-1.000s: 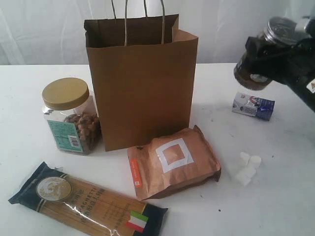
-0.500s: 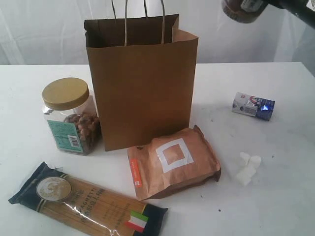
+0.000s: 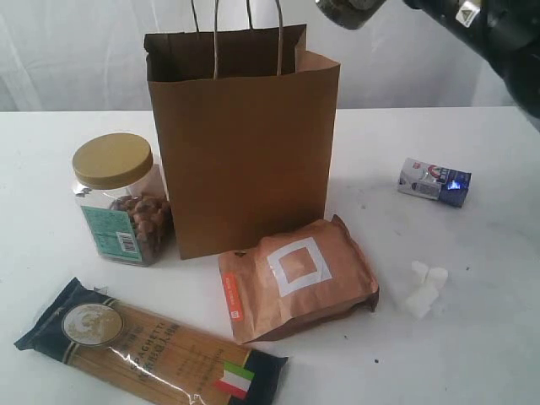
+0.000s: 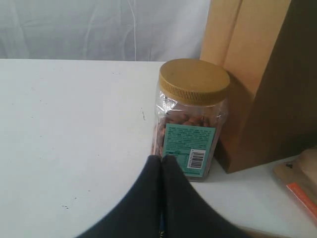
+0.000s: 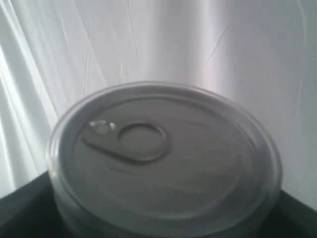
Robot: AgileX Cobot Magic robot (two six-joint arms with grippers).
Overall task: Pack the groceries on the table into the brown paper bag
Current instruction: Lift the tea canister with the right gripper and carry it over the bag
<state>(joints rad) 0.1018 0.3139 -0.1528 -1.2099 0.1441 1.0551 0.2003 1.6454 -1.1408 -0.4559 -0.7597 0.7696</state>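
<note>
**Jar aloft by the bag mouth, five groceries left on the table**

The dark silver-lidded jar hangs at the top edge of the exterior view, above the brown paper bag and just off its right upper corner, not yet inside. The right gripper carries it, fingers spread wide around the jar's body; the right wrist view is filled by its pull-ring lid.

The bag stands upright and open; its inside is hidden, so what it already holds cannot be told.

On the table, unpacked:
- tan-lidded nut jar, touching the bag's left side
- copper pouch, in front of the bag
- spaghetti packet, nearest the camera
- white-blue carton, well to the right
- marshmallows, near the pouch

The left gripper hovers by the nut jar, fingers pressed together, empty.

Judged so: early in the packing.
</note>
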